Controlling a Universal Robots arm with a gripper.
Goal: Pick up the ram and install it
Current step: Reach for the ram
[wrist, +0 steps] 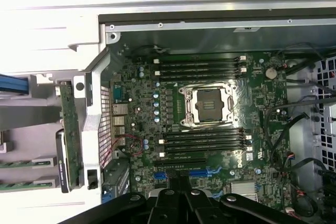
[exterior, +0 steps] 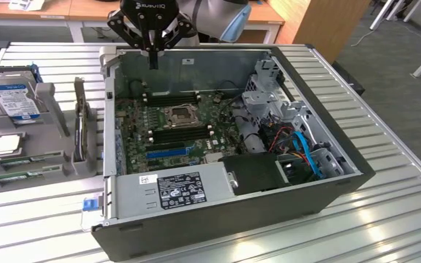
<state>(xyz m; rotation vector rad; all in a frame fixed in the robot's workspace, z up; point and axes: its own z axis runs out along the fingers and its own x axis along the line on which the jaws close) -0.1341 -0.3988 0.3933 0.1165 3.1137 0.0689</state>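
Two long green sticks lie side by side in the front slots of a grey holder at the exterior view's left; the ram is one of them, and I cannot tell which. In the wrist view they show as green strips. My gripper hangs shut and empty above the motherboard in the open computer case. Its dark fingers meet over the motherboard. Empty black memory slots flank the CPU socket.
The grey holder also carries a hard drive, a CPU chip and an upright dark expansion card. Inside the case sit a power supply, a drive cage and blue cables. Everything rests on a ribbed metal table.
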